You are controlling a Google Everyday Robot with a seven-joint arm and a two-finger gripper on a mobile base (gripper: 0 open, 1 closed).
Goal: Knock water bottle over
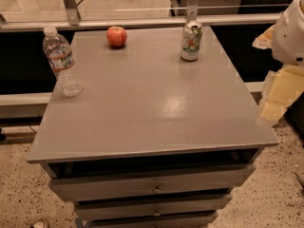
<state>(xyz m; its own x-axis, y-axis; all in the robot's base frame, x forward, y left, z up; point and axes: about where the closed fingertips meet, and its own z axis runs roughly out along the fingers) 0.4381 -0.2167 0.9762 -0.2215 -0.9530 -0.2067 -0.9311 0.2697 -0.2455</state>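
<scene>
The water bottle [61,63] is clear and ribbed, with a white cap and a white, red and blue label. It stands upright near the left edge of the grey cabinet top [152,103]. My arm [289,32] enters at the right edge of the view, white above and pale yellow below. The gripper [273,106] hangs off the cabinet's right edge, far from the bottle and touching nothing.
A red apple [116,36] sits at the back centre-left. A green-and-white drink can [191,42] stands at the back right. The cabinet has drawers [154,186] at the front. A metal rail [142,22] runs behind it.
</scene>
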